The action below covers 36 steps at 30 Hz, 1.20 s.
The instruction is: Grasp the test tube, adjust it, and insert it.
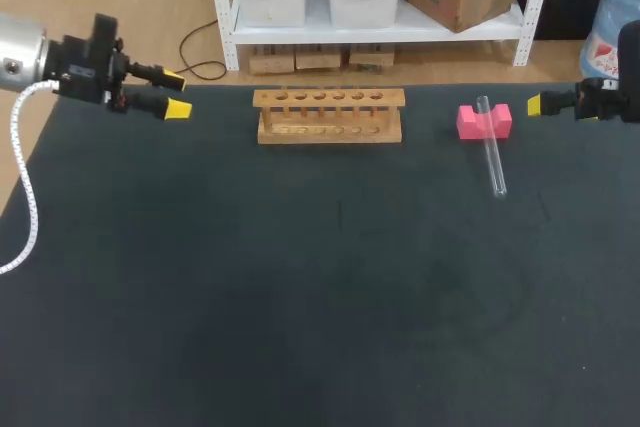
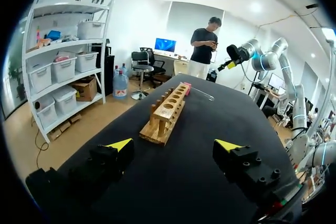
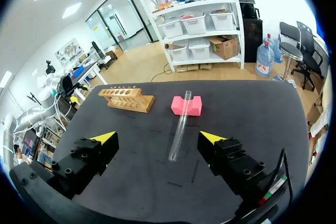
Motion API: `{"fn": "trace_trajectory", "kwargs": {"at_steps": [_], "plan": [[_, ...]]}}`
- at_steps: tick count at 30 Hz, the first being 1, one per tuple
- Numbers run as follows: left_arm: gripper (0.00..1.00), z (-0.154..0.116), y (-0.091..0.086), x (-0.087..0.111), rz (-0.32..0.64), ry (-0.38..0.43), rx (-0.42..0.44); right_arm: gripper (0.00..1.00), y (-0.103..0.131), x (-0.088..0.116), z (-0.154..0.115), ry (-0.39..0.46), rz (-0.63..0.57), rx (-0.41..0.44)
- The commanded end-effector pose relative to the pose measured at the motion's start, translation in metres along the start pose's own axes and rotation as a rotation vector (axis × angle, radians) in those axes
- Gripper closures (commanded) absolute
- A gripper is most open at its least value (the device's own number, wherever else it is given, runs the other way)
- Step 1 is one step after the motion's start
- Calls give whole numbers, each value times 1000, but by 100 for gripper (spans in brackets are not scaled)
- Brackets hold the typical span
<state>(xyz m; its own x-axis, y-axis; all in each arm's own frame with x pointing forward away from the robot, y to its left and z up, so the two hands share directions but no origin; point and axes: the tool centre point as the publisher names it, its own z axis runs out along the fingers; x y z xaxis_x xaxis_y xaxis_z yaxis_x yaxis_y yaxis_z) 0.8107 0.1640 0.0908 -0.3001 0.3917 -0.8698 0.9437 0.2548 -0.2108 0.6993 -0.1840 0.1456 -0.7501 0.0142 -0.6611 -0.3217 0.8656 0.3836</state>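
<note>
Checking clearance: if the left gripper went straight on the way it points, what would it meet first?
Probably the near end of the wooden rack, lying lengthwise ahead of the left gripper; height is unclear, so it might pass over.

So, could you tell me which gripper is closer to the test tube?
The right gripper, beside the pink block propping the test tube; the left gripper sits beyond the rack.

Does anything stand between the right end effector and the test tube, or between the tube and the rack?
Nothing visible does. The test tube, propped on the pink block, lies unobstructed ahead of the right end effector. Only table surface separates it from the wooden rack.
</note>
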Motion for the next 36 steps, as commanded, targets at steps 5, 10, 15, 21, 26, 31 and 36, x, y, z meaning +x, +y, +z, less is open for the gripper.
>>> {"fn": "trace_trajectory", "kwargs": {"at_steps": [5, 10, 15, 21, 26, 31, 36], "plan": [[0, 1, 0, 0, -6, 3, 15, 0, 2, 0, -1, 1, 0, 10], [0, 1, 0, 0, -6, 3, 15, 0, 2, 0, -1, 1, 0, 10], [0, 1, 0, 0, -6, 3, 15, 0, 2, 0, -1, 1, 0, 10], [0, 1, 0, 0, -6, 3, 15, 0, 2, 0, -1, 1, 0, 10], [0, 1, 0, 0, -6, 3, 15, 0, 2, 0, -1, 1, 0, 10], [0, 1, 0, 0, -6, 3, 15, 0, 2, 0, -1, 1, 0, 10], [0, 1, 0, 0, -6, 3, 15, 0, 2, 0, 1, 8, -2, 26]]}}
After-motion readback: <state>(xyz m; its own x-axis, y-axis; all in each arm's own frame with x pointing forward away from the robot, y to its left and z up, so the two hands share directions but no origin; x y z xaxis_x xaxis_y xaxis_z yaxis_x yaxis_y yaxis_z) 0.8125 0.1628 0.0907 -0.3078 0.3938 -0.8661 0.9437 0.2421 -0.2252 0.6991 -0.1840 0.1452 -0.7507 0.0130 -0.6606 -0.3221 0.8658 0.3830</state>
